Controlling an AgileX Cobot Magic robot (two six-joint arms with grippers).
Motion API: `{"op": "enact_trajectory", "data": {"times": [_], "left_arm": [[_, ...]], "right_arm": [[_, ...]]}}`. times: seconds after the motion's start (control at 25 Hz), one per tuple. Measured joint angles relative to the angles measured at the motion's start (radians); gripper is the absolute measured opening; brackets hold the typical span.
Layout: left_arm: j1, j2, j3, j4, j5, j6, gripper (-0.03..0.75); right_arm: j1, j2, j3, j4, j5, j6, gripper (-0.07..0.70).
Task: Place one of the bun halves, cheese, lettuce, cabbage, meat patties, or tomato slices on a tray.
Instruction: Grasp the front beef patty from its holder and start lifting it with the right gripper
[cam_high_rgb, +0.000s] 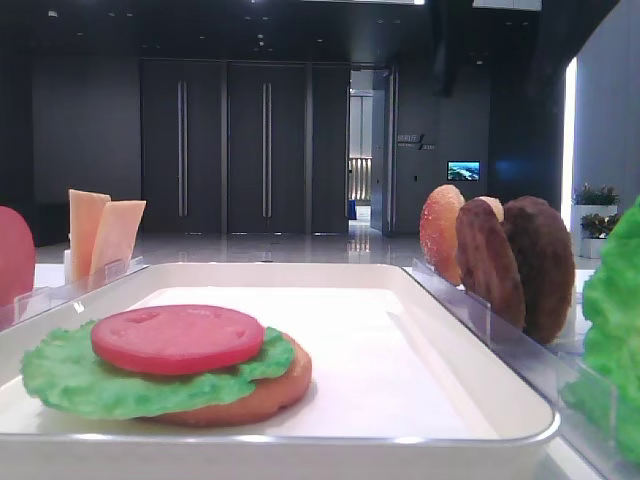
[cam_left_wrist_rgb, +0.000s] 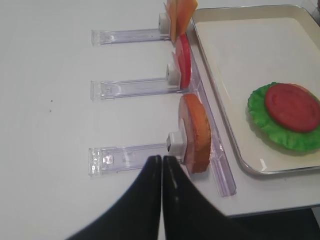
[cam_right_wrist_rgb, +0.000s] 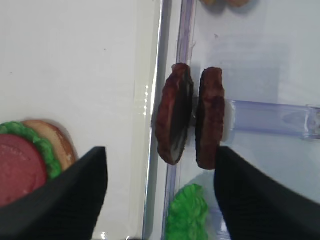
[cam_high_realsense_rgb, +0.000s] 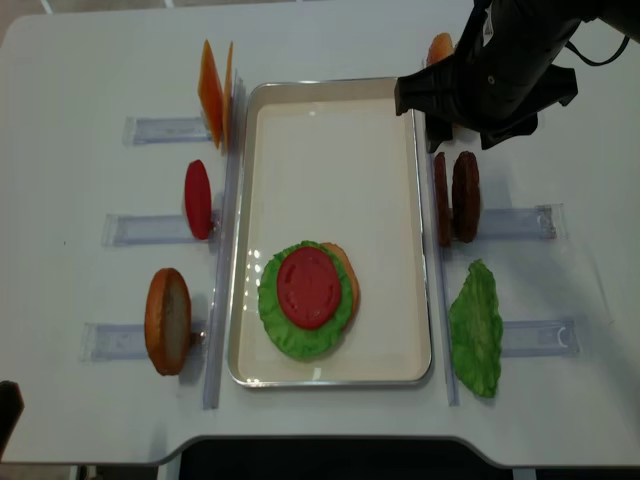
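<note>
The white tray (cam_high_realsense_rgb: 330, 130) holds a stack: a bun half, green lettuce (cam_high_realsense_rgb: 275, 325) and a tomato slice (cam_high_realsense_rgb: 308, 287) on top. Two dark meat patties (cam_high_realsense_rgb: 465, 196) stand on edge in the clear rack just right of the tray. My right gripper (cam_right_wrist_rgb: 161, 150) hangs open above them, its black fingers (cam_right_wrist_rgb: 70, 195) spread wide, one over the tray's rim and one past the outer patty (cam_right_wrist_rgb: 209, 117); nothing is between them. My left gripper (cam_left_wrist_rgb: 161, 159) is shut and empty, held high and well away from a bun half (cam_left_wrist_rgb: 196, 131) standing in the left near rack.
Left racks also carry a tomato slice (cam_high_realsense_rgb: 197, 198) and cheese (cam_high_realsense_rgb: 212, 92). On the right, a loose lettuce leaf (cam_high_realsense_rgb: 476, 330) lies at the near rack, and a bun half (cam_high_realsense_rgb: 440, 48) shows partly behind the right arm. The tray's far half is bare.
</note>
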Motion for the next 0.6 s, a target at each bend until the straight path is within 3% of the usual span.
{"op": "enact_trajectory", "data": {"times": [0.6], "left_arm": [[0.000, 0.000, 0.000, 0.000, 0.000, 0.000, -0.001]], "right_arm": [[0.034, 0.087, 0.000, -0.002, -0.035, 0.033, 0.440]]}}
